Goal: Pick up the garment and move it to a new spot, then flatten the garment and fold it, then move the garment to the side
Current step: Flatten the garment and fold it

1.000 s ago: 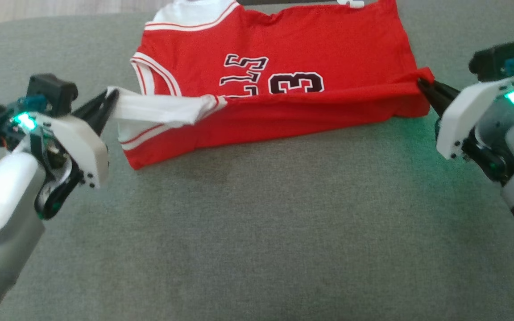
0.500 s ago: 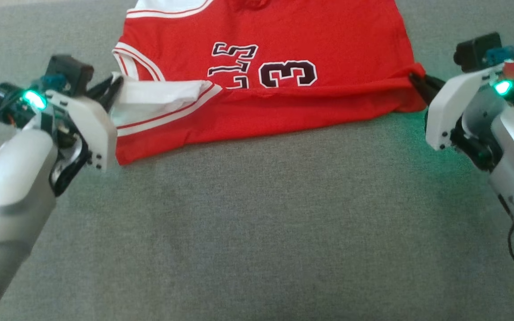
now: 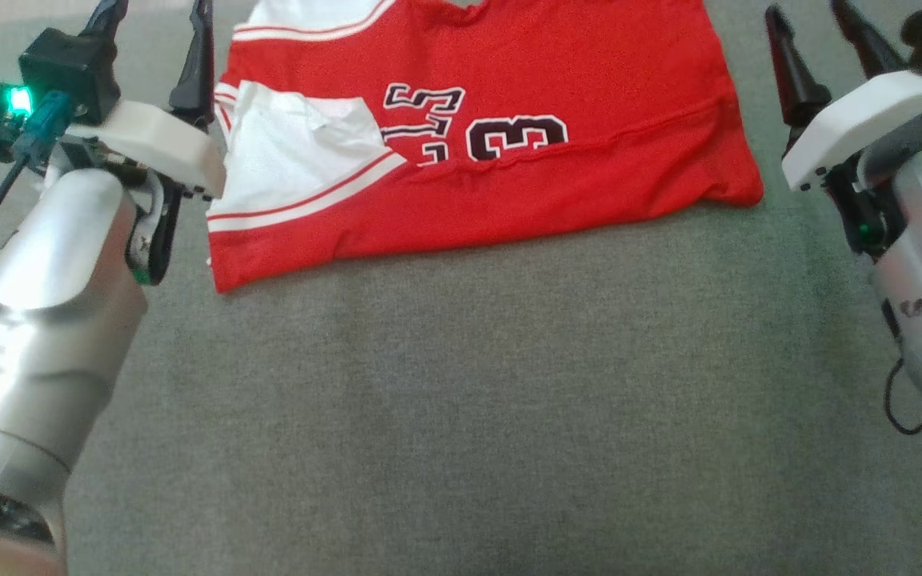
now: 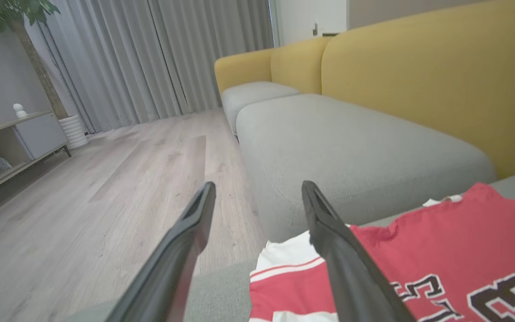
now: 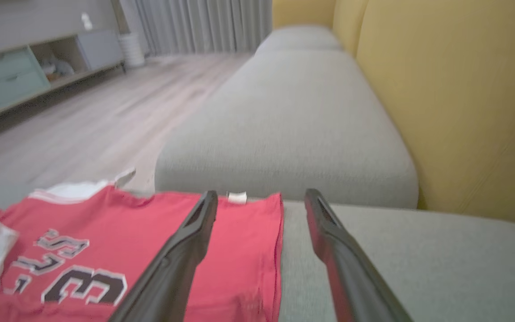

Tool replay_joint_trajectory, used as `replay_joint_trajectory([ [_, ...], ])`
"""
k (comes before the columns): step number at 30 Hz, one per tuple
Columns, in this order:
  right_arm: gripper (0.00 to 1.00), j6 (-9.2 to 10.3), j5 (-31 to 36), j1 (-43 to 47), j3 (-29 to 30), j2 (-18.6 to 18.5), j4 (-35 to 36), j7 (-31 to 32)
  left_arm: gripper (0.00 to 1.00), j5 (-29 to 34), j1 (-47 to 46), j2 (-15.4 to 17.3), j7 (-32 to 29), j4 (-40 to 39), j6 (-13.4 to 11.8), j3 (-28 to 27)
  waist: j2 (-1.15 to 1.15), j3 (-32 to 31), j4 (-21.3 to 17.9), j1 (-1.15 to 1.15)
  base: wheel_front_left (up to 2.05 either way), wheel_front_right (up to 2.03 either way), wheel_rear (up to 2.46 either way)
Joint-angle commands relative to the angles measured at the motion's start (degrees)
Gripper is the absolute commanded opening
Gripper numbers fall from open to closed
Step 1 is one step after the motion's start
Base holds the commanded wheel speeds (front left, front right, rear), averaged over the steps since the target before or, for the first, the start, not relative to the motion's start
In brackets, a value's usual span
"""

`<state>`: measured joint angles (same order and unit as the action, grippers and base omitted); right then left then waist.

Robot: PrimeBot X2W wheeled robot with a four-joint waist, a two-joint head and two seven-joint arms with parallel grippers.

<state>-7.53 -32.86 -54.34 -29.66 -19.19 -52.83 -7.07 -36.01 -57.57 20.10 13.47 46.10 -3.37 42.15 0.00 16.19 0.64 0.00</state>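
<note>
The left jaws and the right jaws are seen spread wide, with nothing pinched. Between them the red basketball jersey (image 3: 589, 80) (folded, its number showing) is laid flat on the grey sofa seat (image 3: 461, 384).

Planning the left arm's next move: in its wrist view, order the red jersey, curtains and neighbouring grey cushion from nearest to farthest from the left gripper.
1. Red jersey, right beside the left gripper.
2. Grey cushion, just ahead.
3. Curtains, far back, left.
</note>
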Motion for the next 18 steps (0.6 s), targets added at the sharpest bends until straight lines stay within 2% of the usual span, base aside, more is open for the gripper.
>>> replay_joint_trajectory([
  [1, 1.00, 0.04, 1.3, -0.3, 0.9, 1.2, 0.8, -3.1, 1.00, -0.3, -1.3, 1.7, 1.0, -1.9, -0.9, -3.1, 0.00, -1.2, 0.3, 0.00, 0.00, 0.00, 0.00],
  [2, 1.00, 0.04, 2.2, 0.2, 2.1, 1.9, 0.6, -4.9, 1.00, -0.5, -0.2, 1.4, 1.3, -2.9, -1.6, -4.1, 0.00, -1.9, 0.4, 0.00, 0.00, 0.00, 0.00],
  [3, 1.00, 0.04, 3.3, 1.4, 5.6, 3.5, 0.7, -7.0, 1.00, 0.2, 2.3, 1.2, 1.5, -6.8, -3.2, -6.8, 0.00, -2.9, 0.4, 0.00, 0.00, 0.00, 0.00],
  [5, 1.00, 0.04, 5.2, 3.3, 9.7, 5.1, 2.1, -7.8, 1.00, 1.4, 6.4, 1.0, 1.5, -12.2, -5.1, -10.5, 0.00, -4.0, 0.5, 0.00, 0.00, 0.00, 0.00],
  [8, 1.00, 0.04, 10.7, 9.0, 18.3, 7.9, 9.9, -7.9, 1.00, 4.2, 14.4, 0.0, 1.5, -19.8, -7.4, -15.1, 0.00, -5.6, 0.6, 0.00, 0.00, 0.00, 0.00],
  [13, 1.00, 0.04, 21.5, 23.8, 29.6, 14.5, 23.9, -7.9, 1.00, 8.8, 27.9, -2.8, 1.5, -28.2, -9.2, -20.1, 0.00, -8.0, 0.9, 0.00, 0.00, 0.00, 0.00],
  [16, 1.00, 0.04, 24.8, 32.0, 33.1, 16.1, 30.0, -7.9, 1.00, 11.0, 34.8, -5.1, 1.5, -31.1, -9.5, -22.5, 0.00, -9.2, 1.1, 0.00, 0.00, 0.00, 0.00],
  [18, 1.00, 0.04, 24.5, 36.6, 33.5, 16.2, 32.5, -7.9, 1.00, 12.0, 38.7, -6.6, 1.5, -32.0, -9.1, -24.0, 0.00, -9.8, 1.2, 0.00, 0.00, 0.00, 0.00],
])
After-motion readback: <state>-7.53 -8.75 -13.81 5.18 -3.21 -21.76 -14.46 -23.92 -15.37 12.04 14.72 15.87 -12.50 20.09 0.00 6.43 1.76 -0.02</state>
